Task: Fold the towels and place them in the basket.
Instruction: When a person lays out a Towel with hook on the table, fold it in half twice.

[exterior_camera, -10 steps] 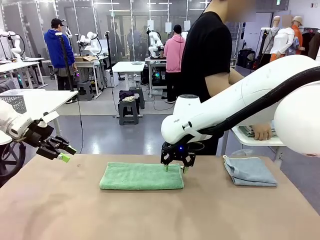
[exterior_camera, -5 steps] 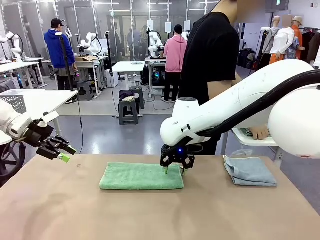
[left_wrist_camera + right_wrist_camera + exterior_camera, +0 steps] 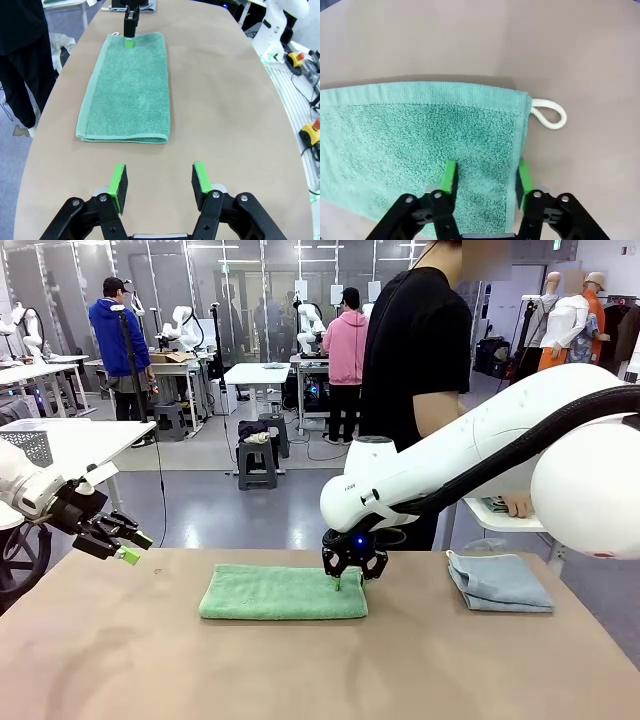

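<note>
The right gripper [image 3: 347, 578], jaws parted, straddles the right end of the folded mint green towel [image 3: 283, 592] at the table's [image 3: 320, 670] middle, while the left gripper [image 3: 128, 545] hovers open and empty at far left and the blue-grey towel [image 3: 499, 581] lies right.

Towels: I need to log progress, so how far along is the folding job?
Done: the blue-grey terry towel lies folded on the brown table. In hand: the right gripper, fingers apart, straddles the mint green terry towel at its loop end. The left gripper hovers open. Left: basketing both towels.
</note>
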